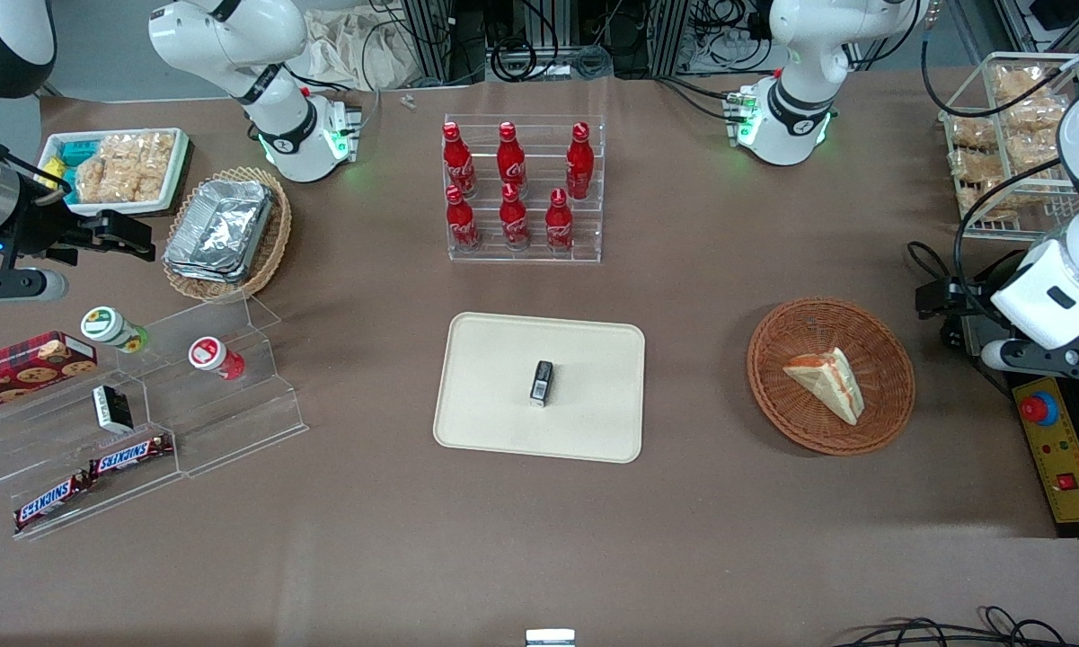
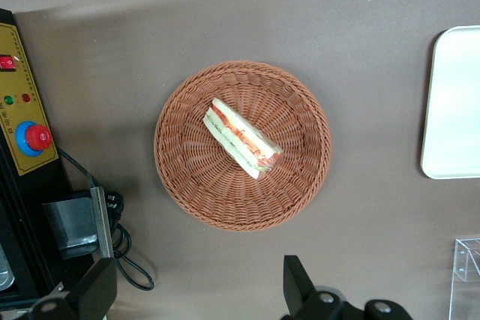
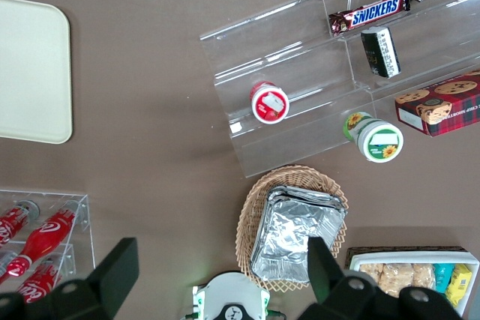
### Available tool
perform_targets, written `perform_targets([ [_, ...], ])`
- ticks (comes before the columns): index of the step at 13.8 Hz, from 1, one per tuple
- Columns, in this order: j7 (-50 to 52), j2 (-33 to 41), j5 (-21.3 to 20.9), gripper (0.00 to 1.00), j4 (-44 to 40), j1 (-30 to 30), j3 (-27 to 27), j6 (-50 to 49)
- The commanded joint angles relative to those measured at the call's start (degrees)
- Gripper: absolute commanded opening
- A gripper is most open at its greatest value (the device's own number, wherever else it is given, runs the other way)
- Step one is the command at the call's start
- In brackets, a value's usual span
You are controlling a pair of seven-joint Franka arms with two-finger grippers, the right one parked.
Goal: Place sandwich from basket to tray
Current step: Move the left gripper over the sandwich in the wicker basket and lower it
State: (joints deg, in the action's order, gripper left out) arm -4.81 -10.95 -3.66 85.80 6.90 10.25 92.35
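Gripper (image 2: 199, 297) hangs high above the table, pointing straight down, fingers spread wide and holding nothing. Below it, the sandwich (image 2: 241, 139) lies in the basket (image 2: 187, 185), apparently flat on its side. The tray (image 1: 593, 350), toward the table's middle, carries a small dark packet (image 1: 542, 383).

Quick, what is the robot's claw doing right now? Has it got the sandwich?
Left gripper: open and empty, hovering above the table beside the basket. The sandwich lies untouched in the basket.
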Motion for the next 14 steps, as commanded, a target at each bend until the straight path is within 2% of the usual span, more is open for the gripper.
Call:
perform_targets([
  [1,-0.9,-1.3,-1.0,1.00,-2.3,0.3,0.4,-1.4],
  [4,-0.8,-2.3,-1.3,1.00,-2.1,0.1,0.4,-1.2],
  [6,4.4,-1.8,-0.4,1.00,2.0,0.4,0.2,-0.5],
  [9,18.7,0.5,-0.5,1.00,12.5,0.4,0.1,12.1],
  [11,23.3,0.8,-0.6,1.00,18.5,0.5,-0.4,18.6],
  [14,29.3,-0.5,-0.3,1.00,20.8,0.4,-1.6,22.1],
])
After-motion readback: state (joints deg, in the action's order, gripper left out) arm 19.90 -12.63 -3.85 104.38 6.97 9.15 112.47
